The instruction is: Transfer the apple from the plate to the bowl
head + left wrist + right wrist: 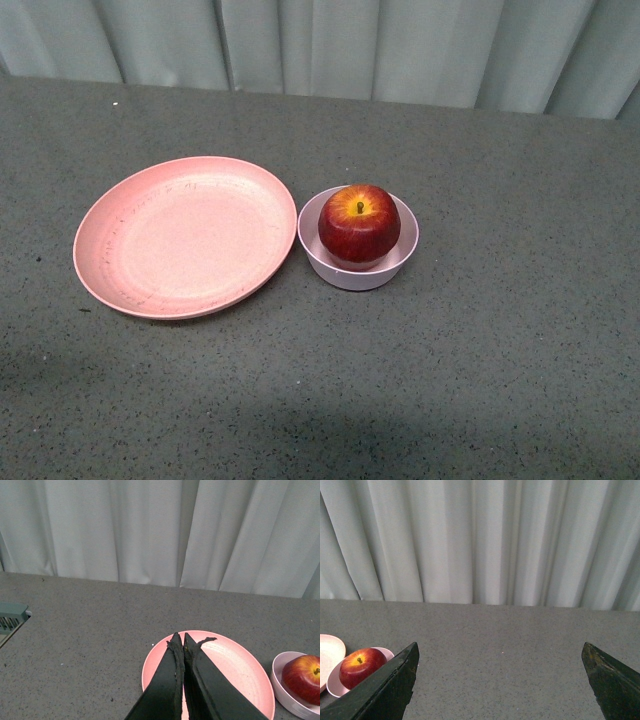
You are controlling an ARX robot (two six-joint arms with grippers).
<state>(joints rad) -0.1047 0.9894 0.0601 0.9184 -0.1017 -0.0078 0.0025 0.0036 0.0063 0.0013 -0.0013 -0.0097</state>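
The dark-red apple (359, 224) with a yellow patch round its stem sits in the small pale pink bowl (325, 262), just right of the wide salmon-pink plate (182, 236), which holds nothing. Neither arm shows in the front view. In the left wrist view my left gripper (180, 639) is shut and hangs over the plate (235, 664), with the apple (303, 677) and bowl (286, 690) off to one side. My right gripper (500, 652) is open above bare table, apart from the apple (362, 666) and bowl (336, 684).
Everything rests on a dark grey speckled table (520, 330). Pale curtains (400, 45) hang along its far edge. A grey-green grated object (11, 617) shows at the table's edge in the left wrist view.
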